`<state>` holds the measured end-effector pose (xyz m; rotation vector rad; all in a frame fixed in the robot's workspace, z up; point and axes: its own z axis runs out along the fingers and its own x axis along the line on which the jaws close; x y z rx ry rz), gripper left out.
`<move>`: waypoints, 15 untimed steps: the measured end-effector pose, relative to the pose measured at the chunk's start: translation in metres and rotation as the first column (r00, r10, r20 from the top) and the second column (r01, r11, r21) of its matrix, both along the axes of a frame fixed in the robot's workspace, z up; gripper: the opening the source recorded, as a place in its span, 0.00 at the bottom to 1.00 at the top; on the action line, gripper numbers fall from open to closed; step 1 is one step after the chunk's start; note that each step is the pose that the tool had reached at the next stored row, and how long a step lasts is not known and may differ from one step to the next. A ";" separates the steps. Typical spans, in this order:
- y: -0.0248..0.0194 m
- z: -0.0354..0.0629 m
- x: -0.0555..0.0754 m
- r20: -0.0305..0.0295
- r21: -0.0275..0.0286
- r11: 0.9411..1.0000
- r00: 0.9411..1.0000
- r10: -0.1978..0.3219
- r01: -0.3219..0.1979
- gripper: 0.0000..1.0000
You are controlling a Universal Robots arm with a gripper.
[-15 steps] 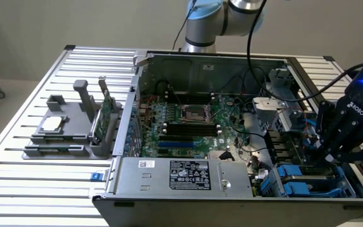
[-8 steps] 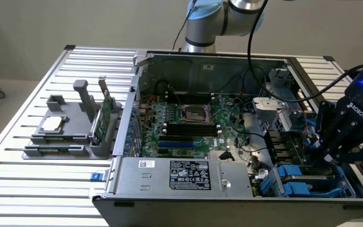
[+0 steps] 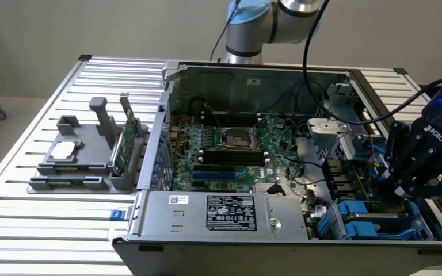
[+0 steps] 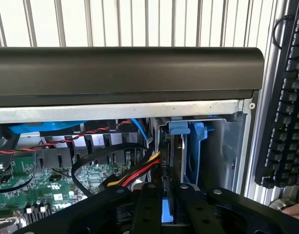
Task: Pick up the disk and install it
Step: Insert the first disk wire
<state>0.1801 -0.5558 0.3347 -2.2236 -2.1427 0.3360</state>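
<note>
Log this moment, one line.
gripper: jaws near shut on blue disk rail | disk: edge-on in blue drive bay | case: open

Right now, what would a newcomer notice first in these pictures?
The open computer case with its green motherboard lies on the slatted table. At the exterior view's right, the black gripper reaches into the blue drive bay. A grey parts holder sits at the left.

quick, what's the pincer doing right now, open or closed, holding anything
Pincer: nearly closed, gripping the disk edge-on by its blue rail, at the drive bay of the computer case.
</note>
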 end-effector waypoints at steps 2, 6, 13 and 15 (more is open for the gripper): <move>-0.0005 0.0001 0.000 0.000 0.003 1.000 1.000 -0.003 0.003 0.16; -0.0016 0.0006 0.000 0.000 0.008 1.000 1.000 -0.007 0.007 0.16; -0.0063 0.0015 0.000 0.000 0.010 1.000 1.000 -0.023 0.023 0.16; -0.0080 0.0016 0.000 0.000 0.010 1.000 1.000 -0.029 0.029 0.16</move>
